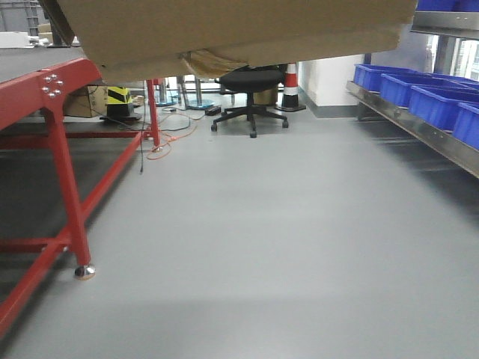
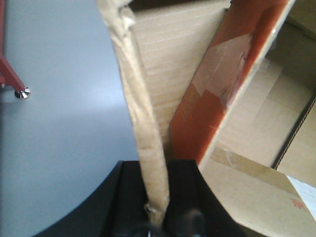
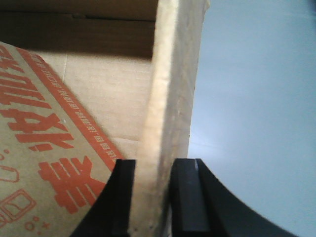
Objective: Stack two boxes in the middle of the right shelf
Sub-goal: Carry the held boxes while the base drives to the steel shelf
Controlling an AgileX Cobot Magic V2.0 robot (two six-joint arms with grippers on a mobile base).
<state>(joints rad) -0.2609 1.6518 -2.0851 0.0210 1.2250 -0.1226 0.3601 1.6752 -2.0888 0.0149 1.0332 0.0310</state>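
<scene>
Floor (image 1: 262, 247) is a wide grey aisle, bare down the middle, with the most room straight ahead. Red-framed bench (image 1: 67, 172) runs along the left, its corner leg and foot jutting toward the aisle. Right shelf (image 1: 419, 127) runs along the right, steel front rail angled into the frame, and an upper level shows at the top right corner. Big box (image 1: 239, 30) is held up off the floor across the top of the front view, between bench and shelf and not on the shelf yet. Its underside tilts and its left end sits just over the bench corner. Thin flat box: can't pick it out for sure, only an orange-printed panel (image 3: 44, 163) inside the big one. Blue bins (image 1: 434, 101) fill the visible shelf level edge to edge, so I see no free slot there. Office chair (image 1: 251, 93) and cone (image 1: 290, 86) are far back, well clear, and orange cables (image 1: 168, 138) lie by the far bench leg. Left gripper (image 2: 156, 173) has its jaws clamped on the box's taped wall edge (image 2: 143, 98). Right gripper (image 3: 154, 168) has its jaws pinching the opposite wall (image 3: 173, 74). Risks, as I judge them: both holds are on thin cardboard rims, so the wall could buckle or slide out if the arms pull unevenly; swinging right could clip the rail or bins; the box blocks the upper front view, so placing is half blind.
</scene>
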